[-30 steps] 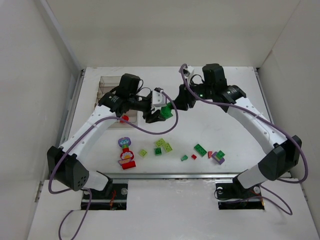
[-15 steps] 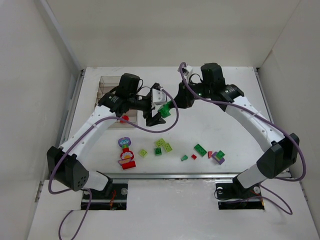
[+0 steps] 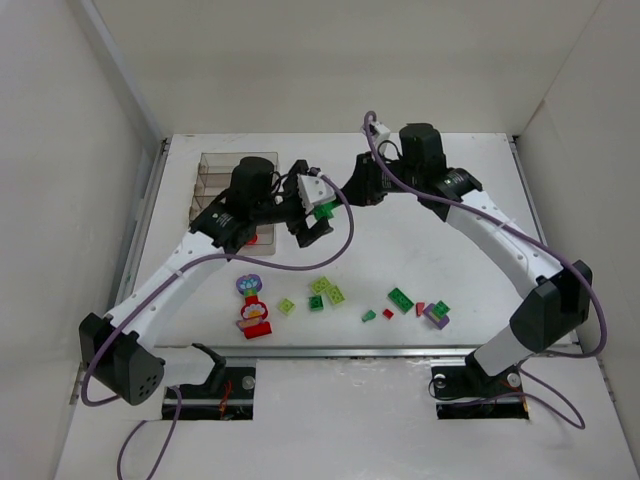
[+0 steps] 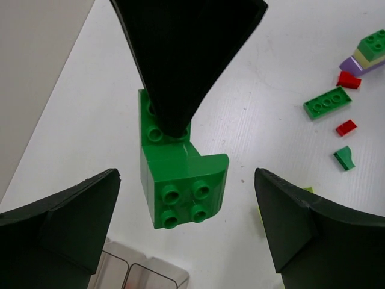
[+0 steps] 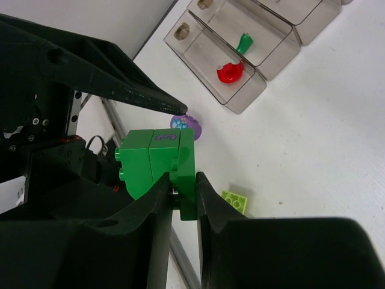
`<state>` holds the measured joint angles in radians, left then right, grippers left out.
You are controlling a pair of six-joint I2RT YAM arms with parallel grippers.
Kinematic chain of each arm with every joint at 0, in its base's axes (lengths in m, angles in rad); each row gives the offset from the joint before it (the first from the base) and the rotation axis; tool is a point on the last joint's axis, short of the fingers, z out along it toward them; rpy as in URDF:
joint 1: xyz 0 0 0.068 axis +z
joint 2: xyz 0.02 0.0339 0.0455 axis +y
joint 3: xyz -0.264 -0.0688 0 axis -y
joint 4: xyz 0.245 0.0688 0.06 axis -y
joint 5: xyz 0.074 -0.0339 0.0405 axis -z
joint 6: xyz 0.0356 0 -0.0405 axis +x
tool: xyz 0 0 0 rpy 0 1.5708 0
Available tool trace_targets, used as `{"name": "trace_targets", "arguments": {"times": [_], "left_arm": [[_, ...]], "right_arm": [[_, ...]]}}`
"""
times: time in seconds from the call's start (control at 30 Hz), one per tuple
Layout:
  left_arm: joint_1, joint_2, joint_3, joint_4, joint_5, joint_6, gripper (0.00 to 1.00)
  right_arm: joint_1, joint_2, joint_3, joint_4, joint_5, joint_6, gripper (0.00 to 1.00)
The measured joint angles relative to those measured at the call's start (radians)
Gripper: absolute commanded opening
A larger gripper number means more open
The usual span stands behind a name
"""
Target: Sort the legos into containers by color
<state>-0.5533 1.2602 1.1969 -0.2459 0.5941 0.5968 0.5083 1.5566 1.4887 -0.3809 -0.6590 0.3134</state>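
Here the chunky dark green plastic brick (image 4: 183, 180) hangs above the table near the clear brownish compartmented tray (image 3: 225, 160), pinched by one edge in the right gripper (image 5: 183, 188), with the left gripper (image 4: 186, 174) spread wide around it, so a brush from either finger could twist it loose.

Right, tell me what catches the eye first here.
A green brick hangs in mid-air, pinched by the right gripper, with the left gripper open wide around it. Small loose bricks lie scattered toward the near edge; the clear tray sits at far left.
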Motion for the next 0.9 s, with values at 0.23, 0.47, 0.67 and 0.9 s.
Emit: {"name": "trace_targets", "arguments": {"times": [0.23,0.47,0.67,0.9], "left_arm": [[-0.015,0.008,0.0,0.024,-0.063,-0.035,0.46],[-0.019,0.013,0.0,0.021,-0.076,-0.036,0.0],[-0.019,0.013,0.0,0.004,-0.097,-0.028,0.0],[-0.015,-0.035,-0.039,-0.007,-0.13,-0.02,0.0]], "right_arm": [[0.004,0.004,0.0,0.001,0.013,0.02,0.0],[0.004,0.006,-0.005,0.005,0.033,0.031,0.0],[-0.005,0.02,-0.009,-0.025,0.117,0.04,0.0],[-0.042,0.073,-0.017,-0.047,0.193,0.065,0.0]]}}
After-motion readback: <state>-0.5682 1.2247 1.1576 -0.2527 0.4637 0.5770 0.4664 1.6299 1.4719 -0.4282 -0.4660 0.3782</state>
